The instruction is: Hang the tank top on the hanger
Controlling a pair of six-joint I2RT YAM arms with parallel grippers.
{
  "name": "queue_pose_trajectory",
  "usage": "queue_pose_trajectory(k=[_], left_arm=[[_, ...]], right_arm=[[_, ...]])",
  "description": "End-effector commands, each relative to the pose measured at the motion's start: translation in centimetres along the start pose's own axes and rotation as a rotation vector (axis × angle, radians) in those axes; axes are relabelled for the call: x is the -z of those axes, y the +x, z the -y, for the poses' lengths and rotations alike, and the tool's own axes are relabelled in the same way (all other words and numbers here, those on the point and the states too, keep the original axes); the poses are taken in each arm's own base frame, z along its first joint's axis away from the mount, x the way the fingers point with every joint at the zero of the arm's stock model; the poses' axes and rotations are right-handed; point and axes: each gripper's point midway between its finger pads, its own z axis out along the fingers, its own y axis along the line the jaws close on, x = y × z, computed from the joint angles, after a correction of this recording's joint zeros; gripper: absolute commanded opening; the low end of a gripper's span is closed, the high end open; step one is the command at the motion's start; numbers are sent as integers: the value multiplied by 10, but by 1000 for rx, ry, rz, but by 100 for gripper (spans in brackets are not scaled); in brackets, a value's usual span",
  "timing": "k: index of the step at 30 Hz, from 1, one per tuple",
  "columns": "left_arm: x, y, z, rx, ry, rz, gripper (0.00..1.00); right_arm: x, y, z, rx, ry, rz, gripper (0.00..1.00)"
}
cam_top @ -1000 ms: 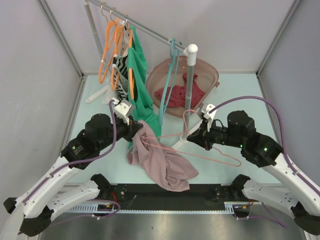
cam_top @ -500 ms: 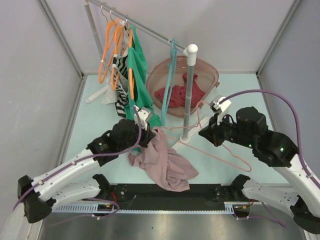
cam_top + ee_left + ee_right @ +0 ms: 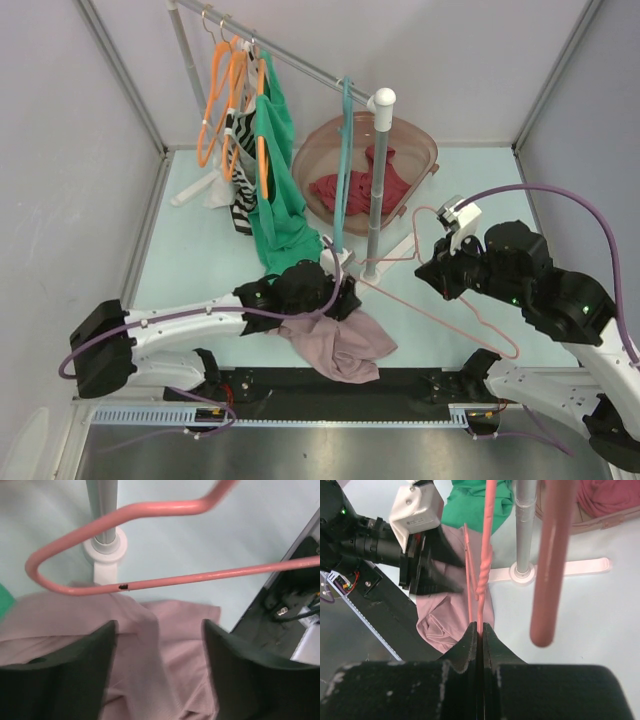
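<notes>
While the right gripper is clamped shut on the hanger, pinching the thin wire just below the twisted neck, the left gripper hangs w/ jaws wide apart over the tank top, nothing between them yet. Tank top is a crumpled heap on the table, near the front edge, just in front of the rack post's foot. None of it is on the hanger. One rounded hanger shoulder sits low over the heap's far edge; touching or not, can't tell. Step in hand, imo: getting hold of the fabric so an opening can be fed over that shoulder. Next move needs the left jaws down & closed on a single layer at a strap or neck edge, not a bunch, w/ the right arm holding the hanger steady. Straps & label aren't visible, so where to pinch is unclear.
</notes>
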Motion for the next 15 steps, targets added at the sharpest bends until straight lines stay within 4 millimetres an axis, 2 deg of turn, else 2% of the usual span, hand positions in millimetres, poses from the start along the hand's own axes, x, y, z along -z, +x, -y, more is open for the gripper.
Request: queue_pose_trajectory(k=[1, 2, 3, 4, 6, 7, 9, 10, 11, 13, 15], left_arm=[[17, -34, 13, 12, 46, 117, 91], [23, -33, 6, -2, 19, 125, 99], [30, -33, -6, -32, -33, 131, 99], [46, -33, -16, -46, -75, 136, 99], [61, -30, -37, -49, -160, 137, 99], [70, -24, -55, -33, -200, 113, 99], [76, -6, -81, 13, -269, 52, 99], [82, 7, -106, 48, -353, 6, 99], [84, 18, -120, 77, -420, -23, 99], [84, 29, -128, 119, -464, -59, 99], [84, 48, -147, 195, -555, -122, 99]], right_arm=[[-2, -8, -2, -7, -3, 26, 0], [-3, -8, -1, -7, 2, 24, 0], [-3, -8, 0, -4, 8, 25, 0], [-2, -8, 1, 2, 8, 28, 0], [-2, -9, 0, 5, 4, 34, 0], [-3, -9, -2, 7, -6, 33, 0], [-6, -9, -4, 13, -20, 37, 0], [-7, -10, -6, 13, -34, 39, 0], [-11, -11, -7, 16, -41, 43, 0], [-15, -8, -11, 18, -62, 34, 0], [-18, -6, -12, 19, -73, 29, 0]])
